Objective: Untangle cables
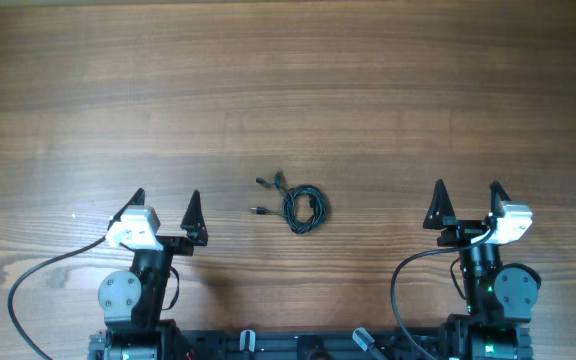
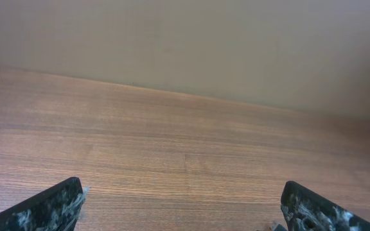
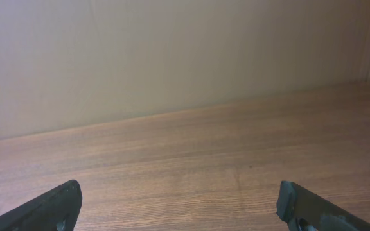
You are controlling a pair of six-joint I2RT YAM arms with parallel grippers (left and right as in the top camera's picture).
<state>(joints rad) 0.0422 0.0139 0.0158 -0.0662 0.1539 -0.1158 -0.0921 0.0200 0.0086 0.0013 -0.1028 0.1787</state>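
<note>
The cables (image 1: 300, 207) lie as one small knotted black bundle on the wooden table (image 1: 288, 90), a little below its middle, with short plug ends sticking out to the left. My left gripper (image 1: 165, 204) is open and empty, well to the left of the bundle. My right gripper (image 1: 467, 197) is open and empty, well to the right of it. Both wrist views show only bare wood between the fingertips of the left gripper (image 2: 182, 199) and the right gripper (image 3: 178, 200); the cables are out of view there.
Thicker black arm wires loop at the front left (image 1: 28, 285) and front right (image 1: 403, 280) by the arm bases. A pale wall (image 2: 185, 45) stands behind the table's far edge.
</note>
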